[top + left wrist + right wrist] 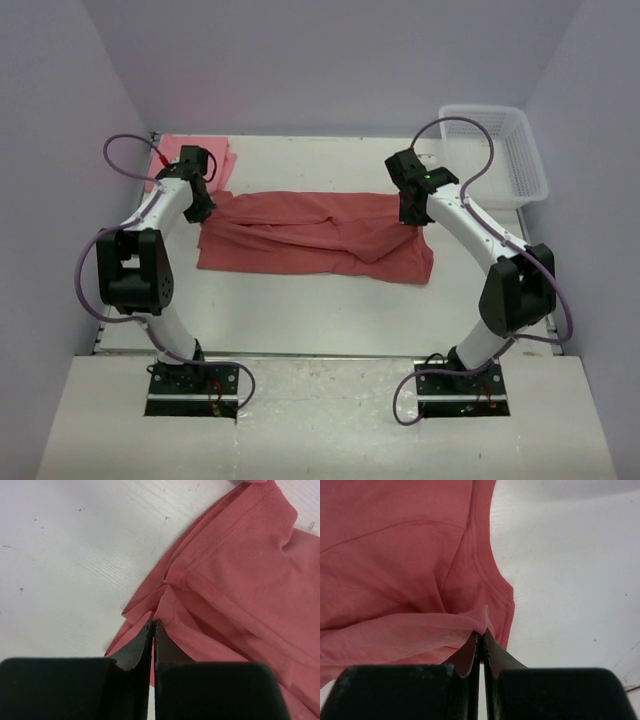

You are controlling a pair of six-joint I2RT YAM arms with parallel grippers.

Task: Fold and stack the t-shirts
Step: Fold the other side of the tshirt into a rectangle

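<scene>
Since both sets of jaws are pinched tight on cloth, we're reading this as mid-fold: the left gripper (152, 626) and right gripper (482, 636) each clamp an edge of the dusty brick-red cotton t-shirt (315, 240), which lies spread across the middle of the white table (320, 310). Next move probably needs both arms releasing those edges. The lighter pink shirt (178, 146) sits in the far left corner. The white plastic lattice basket (528, 160) at far right looks empty.

White-shelled, black-jointed left arm (160, 208) & right arm (465, 215). Thin purple cables (82, 272) loop alongside each. Flat black base plates (170, 395). Matte black tapered fingers (132, 650).
</scene>
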